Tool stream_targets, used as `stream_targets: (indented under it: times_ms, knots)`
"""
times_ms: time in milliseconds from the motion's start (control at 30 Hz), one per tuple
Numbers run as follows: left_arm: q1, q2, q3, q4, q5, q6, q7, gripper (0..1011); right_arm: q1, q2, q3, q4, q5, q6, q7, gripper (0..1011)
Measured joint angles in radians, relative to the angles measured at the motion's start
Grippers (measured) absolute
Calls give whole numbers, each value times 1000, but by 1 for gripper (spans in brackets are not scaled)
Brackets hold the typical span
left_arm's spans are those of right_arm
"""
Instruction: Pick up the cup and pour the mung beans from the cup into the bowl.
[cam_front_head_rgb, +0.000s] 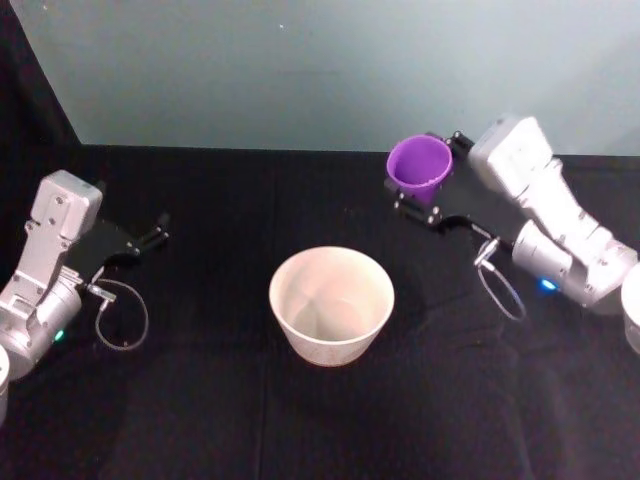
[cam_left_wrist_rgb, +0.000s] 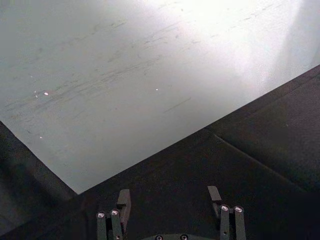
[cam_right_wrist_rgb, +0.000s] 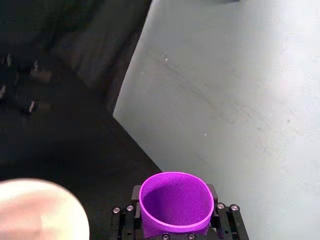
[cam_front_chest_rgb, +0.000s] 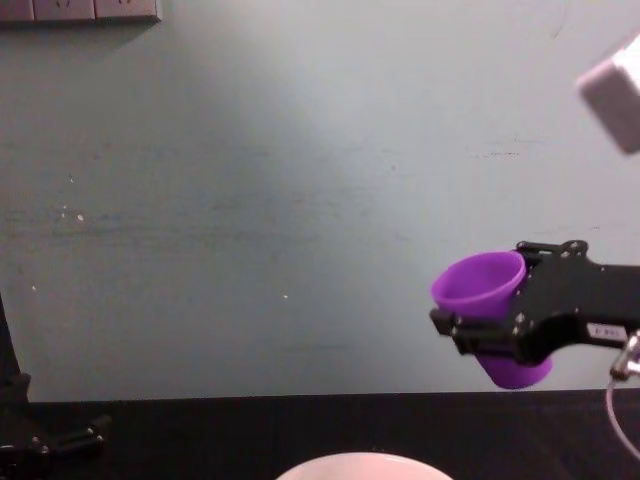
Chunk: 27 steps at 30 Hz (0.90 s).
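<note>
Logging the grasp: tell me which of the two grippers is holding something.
The right gripper, shut on the purple cup; the left gripper is open and empty.

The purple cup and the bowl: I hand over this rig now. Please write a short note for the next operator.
The left gripper is open and empty, parked at the left of the black table.
The right gripper is shut on the small purple plastic cup, held in the air, slightly tilted, behind and to the right of the wide pale pinkish-white bowl, not over it.
Done: cup picked up.
Left: bring the cup over the bowl and pour. No beans are visible in the cup or the bowl, so check this first.
</note>
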Motion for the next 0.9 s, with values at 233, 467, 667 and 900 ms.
stream_targets:
  times_ms: [233,467,667,900]
  knots:
    - [0,0,0,0,0,0,0,1000,2,36,-62,-23,-201,-21,-54,749]
    - [0,0,0,0,0,0,0,1000,17,75,-123,-45,-387,-30,-74,749]
    - [0,0,0,0,0,0,0,1000,36,98,-184,-63,-535,-23,-61,749]
    - [0,0,0,0,0,0,0,1000,48,109,-231,-72,-685,-17,-77,749]
